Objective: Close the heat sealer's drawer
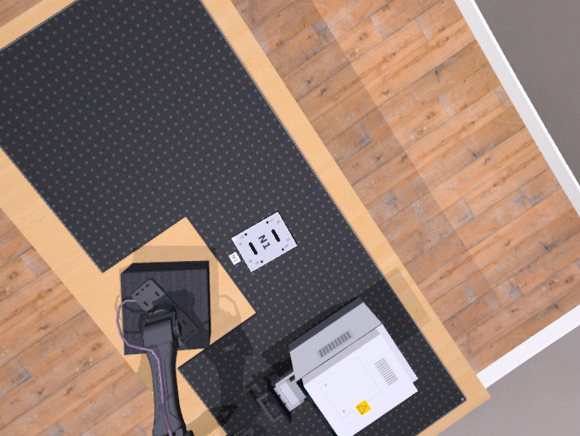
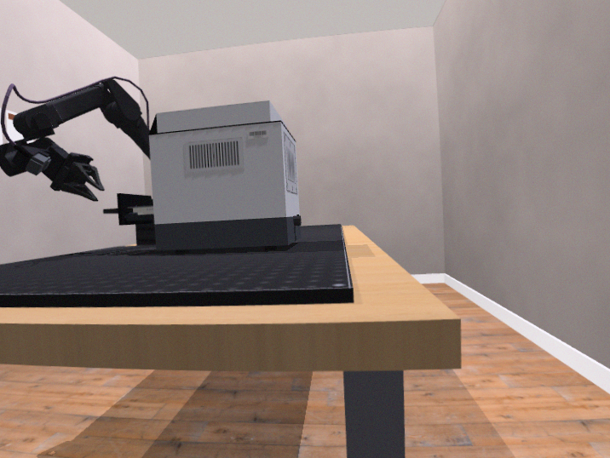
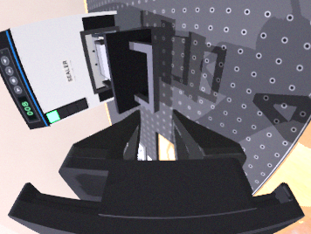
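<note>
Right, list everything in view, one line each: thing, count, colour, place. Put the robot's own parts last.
Box-shaped heat sealer: one, white over a dark base, near the table's end.
Sealer drawer: one, black front, sticking out toward the gripper.
Status light: one, green, on the sealer's front.
Perforated mat: one, black, covering most of the wooden table.
Plate marked N1: one, white, mid-mat.
Arm: one, black, on a black base.
Gripper: one, black, partly open, empty, short of the drawer.

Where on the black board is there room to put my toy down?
The biggest bare stretch of the black pegboard lies beyond the white N1 plate, away from the arm. It gets crowded near the heat sealer, where its drawer sticks out toward the tool.
</note>
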